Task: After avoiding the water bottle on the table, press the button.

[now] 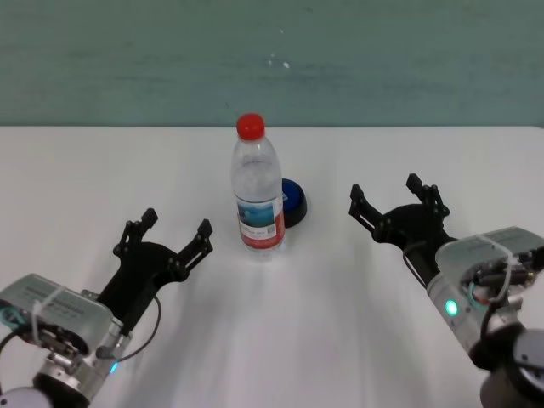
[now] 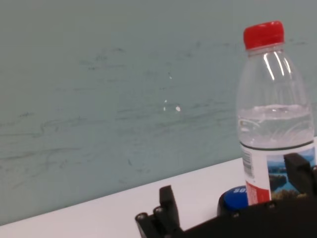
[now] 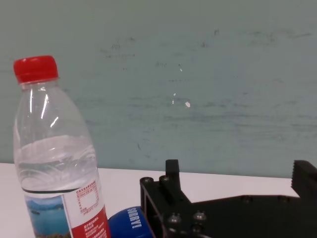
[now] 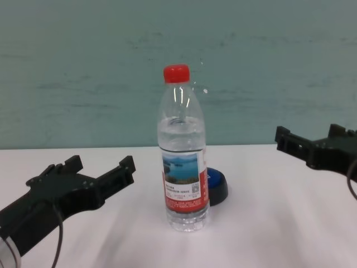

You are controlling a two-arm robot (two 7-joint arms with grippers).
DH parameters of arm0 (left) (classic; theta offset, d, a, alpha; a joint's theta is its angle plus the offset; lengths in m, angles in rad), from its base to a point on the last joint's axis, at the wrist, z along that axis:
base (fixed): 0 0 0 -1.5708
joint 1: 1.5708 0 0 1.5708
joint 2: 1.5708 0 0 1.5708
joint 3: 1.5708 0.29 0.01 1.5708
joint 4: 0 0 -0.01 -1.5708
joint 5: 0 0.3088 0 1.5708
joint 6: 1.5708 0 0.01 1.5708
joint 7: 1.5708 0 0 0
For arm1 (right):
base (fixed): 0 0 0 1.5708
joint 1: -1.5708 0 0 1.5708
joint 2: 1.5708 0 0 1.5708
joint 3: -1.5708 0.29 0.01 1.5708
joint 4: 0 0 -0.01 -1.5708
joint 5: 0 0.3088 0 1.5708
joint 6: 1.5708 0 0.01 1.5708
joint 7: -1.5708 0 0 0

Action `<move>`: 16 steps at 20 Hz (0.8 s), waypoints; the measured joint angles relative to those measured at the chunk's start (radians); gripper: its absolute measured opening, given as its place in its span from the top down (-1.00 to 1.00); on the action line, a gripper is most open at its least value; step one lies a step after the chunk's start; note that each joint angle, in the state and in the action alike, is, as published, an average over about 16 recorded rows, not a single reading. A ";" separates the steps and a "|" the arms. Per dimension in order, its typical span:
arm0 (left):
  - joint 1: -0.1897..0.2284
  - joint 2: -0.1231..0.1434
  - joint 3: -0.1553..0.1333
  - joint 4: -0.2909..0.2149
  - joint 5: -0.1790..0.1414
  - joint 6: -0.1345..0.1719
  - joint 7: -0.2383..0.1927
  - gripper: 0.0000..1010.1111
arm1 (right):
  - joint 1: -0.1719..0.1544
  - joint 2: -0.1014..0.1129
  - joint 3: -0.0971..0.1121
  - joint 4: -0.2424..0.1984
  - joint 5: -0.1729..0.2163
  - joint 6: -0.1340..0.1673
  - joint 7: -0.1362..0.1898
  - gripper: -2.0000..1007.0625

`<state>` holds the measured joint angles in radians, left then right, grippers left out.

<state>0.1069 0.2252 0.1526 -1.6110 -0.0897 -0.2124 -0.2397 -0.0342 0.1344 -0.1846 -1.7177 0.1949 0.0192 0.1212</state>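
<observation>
Water bottle (image 1: pixel 257 189) upright mid-table, blue button (image 1: pixel 293 202) tucked just behind, right. Both grippers, left (image 1: pixel 165 234) and right (image 1: pixel 397 197), spread apart, empty. Your risk: direct reach clips bottle, topples it.

1. The left arm is reaching in from 7 o'clock, its forearm angling toward 1 o'clock.
2. The left gripper (image 1: pixel 165 229) is hovering low with its fingers spread apart.
3. The right arm is coming in from 4 o'clock.
4. The right gripper (image 1: pixel 396 197) is pointing toward 10 o'clock, fingers parted.

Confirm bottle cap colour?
Red. The bottle cap shows best in the wrist views.
</observation>
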 joint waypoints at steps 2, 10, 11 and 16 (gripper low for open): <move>0.000 0.000 0.000 0.000 0.000 0.000 0.000 -1.00 | -0.027 -0.004 0.002 -0.015 -0.006 -0.014 -0.002 -0.99; 0.000 0.000 0.000 0.000 0.000 0.000 0.000 -1.00 | -0.104 -0.019 0.004 -0.040 -0.026 -0.065 0.000 -0.99; 0.000 0.000 0.000 0.000 0.000 0.000 0.000 -1.00 | -0.110 -0.021 0.004 -0.041 -0.029 -0.070 0.000 -0.99; 0.000 0.000 0.000 0.000 0.000 0.000 0.000 -1.00 | -0.129 -0.026 0.002 -0.040 -0.040 -0.089 0.001 -0.99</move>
<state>0.1069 0.2252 0.1526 -1.6110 -0.0898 -0.2124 -0.2397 -0.1630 0.1081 -0.1825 -1.7581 0.1550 -0.0699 0.1224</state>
